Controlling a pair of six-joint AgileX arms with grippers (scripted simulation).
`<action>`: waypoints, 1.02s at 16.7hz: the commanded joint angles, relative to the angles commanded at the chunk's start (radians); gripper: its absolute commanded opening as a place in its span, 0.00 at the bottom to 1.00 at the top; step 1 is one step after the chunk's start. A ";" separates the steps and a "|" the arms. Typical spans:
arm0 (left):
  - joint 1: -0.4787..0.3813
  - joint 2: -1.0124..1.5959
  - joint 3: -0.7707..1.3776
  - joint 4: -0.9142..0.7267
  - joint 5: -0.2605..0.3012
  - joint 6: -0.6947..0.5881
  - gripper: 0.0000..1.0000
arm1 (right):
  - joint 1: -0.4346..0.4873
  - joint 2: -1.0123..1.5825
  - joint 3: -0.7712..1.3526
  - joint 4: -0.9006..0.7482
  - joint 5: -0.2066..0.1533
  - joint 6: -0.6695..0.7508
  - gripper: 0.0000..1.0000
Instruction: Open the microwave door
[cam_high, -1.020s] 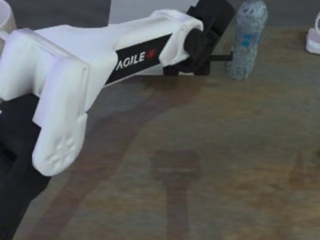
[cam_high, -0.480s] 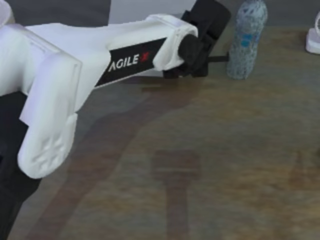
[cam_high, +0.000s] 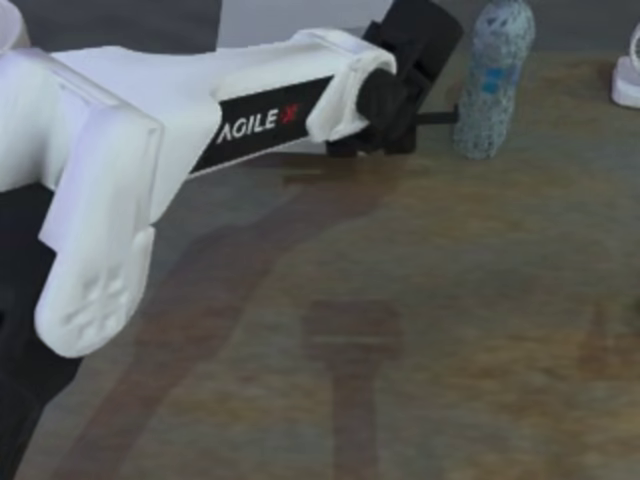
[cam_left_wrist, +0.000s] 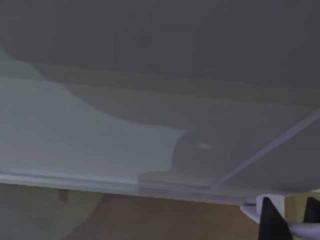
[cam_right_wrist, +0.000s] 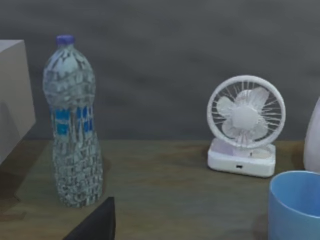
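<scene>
Left tool (cam_high: 440, 117) over brown table (cam_high: 450, 300)

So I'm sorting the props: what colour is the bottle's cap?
Blue-purple, on the clear water bottle; the right wrist view shows its cap best.

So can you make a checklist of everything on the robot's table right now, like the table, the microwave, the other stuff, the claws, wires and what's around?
Surface: brown wooden table, shadows of the arms across it.
Job's things: microwave at the far edge, mostly hidden under the left arm; its door fills the left wrist view, seen close up at a slant, with the white handle strip between the left gripper's fingertips.
Clutter: water bottle upright just right of the microwave; small white fan at the far right; blue cup; a white object at the far left edge.
Grippers: left gripper at the door handle; right gripper over the table, just its fingertip in view.
Cables: nothing seen.
Surroundings: dark grey wall behind the table.
</scene>
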 joint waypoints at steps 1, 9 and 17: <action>0.000 0.000 0.000 0.000 0.000 0.000 0.00 | 0.000 0.000 0.000 0.000 0.000 0.000 1.00; 0.000 0.000 0.000 0.000 0.000 0.000 0.00 | 0.000 0.000 0.000 0.000 0.000 0.000 1.00; -0.004 -0.010 -0.033 0.019 0.010 0.018 0.00 | 0.000 0.000 0.000 0.000 0.000 0.000 1.00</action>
